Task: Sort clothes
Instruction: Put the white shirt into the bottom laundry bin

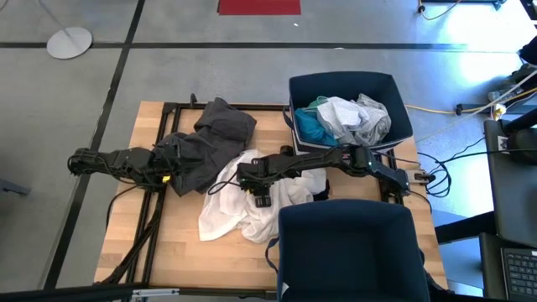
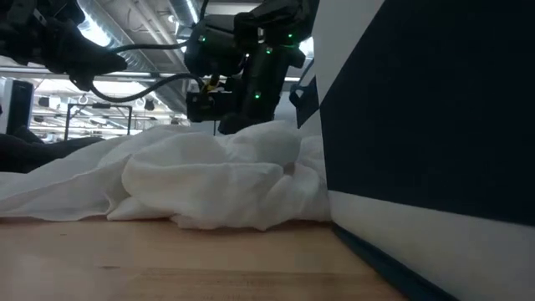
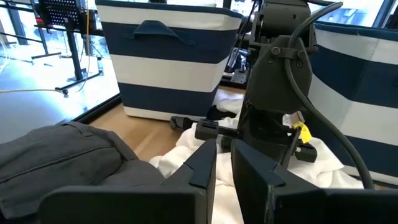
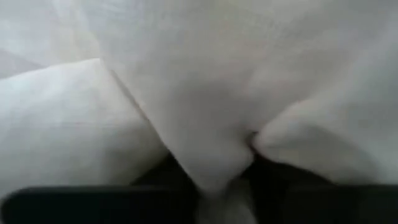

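A white garment (image 1: pixel 239 210) lies crumpled on the middle of the wooden table; it also shows in the low view (image 2: pixel 209 176). My right gripper (image 1: pixel 252 180) points down into its top and is shut on it; its fingertips (image 2: pixel 238 125) sink into the cloth. A dark grey garment (image 1: pixel 210 138) lies spread at the far left of the table. My left gripper (image 3: pixel 224 171) is shut and empty over that garment's near edge (image 3: pixel 56 162), pointing toward the right arm. Turquoise, white and grey clothes (image 1: pixel 348 117) lie in the far bin. My right gripper pinches a raised fold of the white garment (image 4: pixel 214 168) between its two fingers, coming from above and pointing down. How many layers it holds I cannot tell. The rest of the garment lies slack on the table around the fingers.
A navy and white striped bin (image 1: pixel 394 92) stands at the far right of the table. A second navy bin (image 1: pixel 348 252) stands at the near right, close beside the white garment. Black cables (image 1: pixel 138 235) run along the table's left side.
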Motion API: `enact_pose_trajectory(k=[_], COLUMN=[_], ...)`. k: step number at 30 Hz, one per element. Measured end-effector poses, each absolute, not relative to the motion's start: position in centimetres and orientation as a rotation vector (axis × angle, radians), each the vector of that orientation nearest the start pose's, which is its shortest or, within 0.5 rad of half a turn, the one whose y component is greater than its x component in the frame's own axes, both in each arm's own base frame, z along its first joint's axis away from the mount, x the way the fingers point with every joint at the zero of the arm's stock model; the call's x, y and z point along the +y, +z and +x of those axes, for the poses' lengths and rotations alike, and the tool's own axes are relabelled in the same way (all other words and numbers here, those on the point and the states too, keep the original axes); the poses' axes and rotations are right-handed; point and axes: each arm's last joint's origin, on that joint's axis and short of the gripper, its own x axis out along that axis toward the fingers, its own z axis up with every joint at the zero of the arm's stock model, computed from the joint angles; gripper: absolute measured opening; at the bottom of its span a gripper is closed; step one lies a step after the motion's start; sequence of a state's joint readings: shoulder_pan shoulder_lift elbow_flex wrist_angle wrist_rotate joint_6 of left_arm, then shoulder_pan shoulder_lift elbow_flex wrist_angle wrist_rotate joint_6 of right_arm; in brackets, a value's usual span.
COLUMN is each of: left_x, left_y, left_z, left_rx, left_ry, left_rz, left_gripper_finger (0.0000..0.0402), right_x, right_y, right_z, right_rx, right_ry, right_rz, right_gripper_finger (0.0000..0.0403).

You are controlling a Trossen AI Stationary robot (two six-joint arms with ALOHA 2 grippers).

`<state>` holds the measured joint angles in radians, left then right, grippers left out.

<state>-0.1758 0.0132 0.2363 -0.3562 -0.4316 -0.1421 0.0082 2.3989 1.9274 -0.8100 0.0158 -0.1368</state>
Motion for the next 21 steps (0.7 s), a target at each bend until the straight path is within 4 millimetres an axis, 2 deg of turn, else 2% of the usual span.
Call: enact_pose_trajectory(k=[4,7,11,13,15,18,21], left_x=[-0.1,-0.1,-0.1,-0.1,-0.1,-0.1,-0.1], left_y=[20.7,20.7,20.7,20.7,20.7,20.7,20.7], left_z=[7.6,7.6,7.6,7.6,7.6,7.6,7.6], left_rx=[0.109,0.109,0.109,0.110,0.109,0.110,0.109], left_ry=[0.264,0.264,0.264,0.264,0.264,0.264,0.264], left_rz=[-0.101,-0.101,-0.101,-0.101,-0.101,-0.101,-0.101], left_gripper_finger=[0.0040,0.0040,0.0040,0.0040,0.0040,0.0040,0.0040], right_x=[0.2,0.2,0.5,0.7,1.0,1.2,1.5], right_y=[13.2,13.4,15.0,16.2,18.3,21.9,23.9], right_z=[48.9,49.1,49.3,49.4,49.5,49.4,48.9], right_rx=[1.270,1.263,1.237,1.212,1.154,1.063,1.029], right_ry=[0.052,0.043,0.039,0.031,0.011,-0.037,-0.067], right_rz=[-0.156,-0.164,-0.162,-0.178,-0.199,-0.227,-0.246], right_gripper_finger=[0.0021,0.0021,0.0028,0.0014,0.0009,0.0018,0.0017])
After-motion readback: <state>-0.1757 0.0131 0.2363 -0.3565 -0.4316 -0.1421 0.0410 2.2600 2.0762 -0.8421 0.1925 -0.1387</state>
